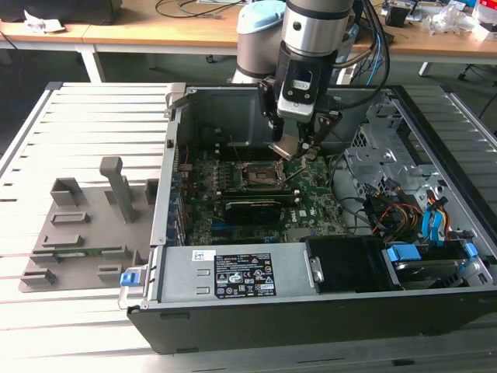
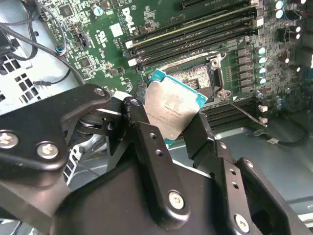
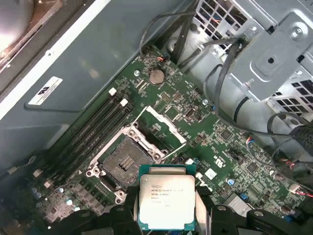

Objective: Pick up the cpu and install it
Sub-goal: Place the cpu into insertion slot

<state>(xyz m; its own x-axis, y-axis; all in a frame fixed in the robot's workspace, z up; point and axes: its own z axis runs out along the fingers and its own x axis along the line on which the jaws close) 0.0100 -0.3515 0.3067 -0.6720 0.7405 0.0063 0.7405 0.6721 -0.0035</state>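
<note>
My gripper (image 1: 299, 148) is shut on the cpu (image 1: 286, 146), a small flat square chip with a silvery top, and holds it tilted just above the green motherboard (image 1: 314, 203) inside the open computer case. In both wrist views the cpu (image 2: 171, 110) (image 3: 166, 200) sits clamped by its edges between the black fingers (image 2: 146, 134), with a teal rim showing. The dark square socket (image 3: 126, 159) (image 2: 195, 77) with its metal frame lies open on the board, a little beyond the chip. In the exterior view the socket (image 1: 260, 175) is towards the exterior view's left of the gripper.
The case walls (image 1: 175, 155) surround the board. A metal drive cage (image 1: 380, 140) and bundled cables (image 1: 388, 206) fill the exterior view's right. The power supply (image 1: 233, 276) lies at the front. Memory slots (image 3: 93, 132) run beside the socket. A grey fixture plate (image 1: 78, 233) lies outside the case.
</note>
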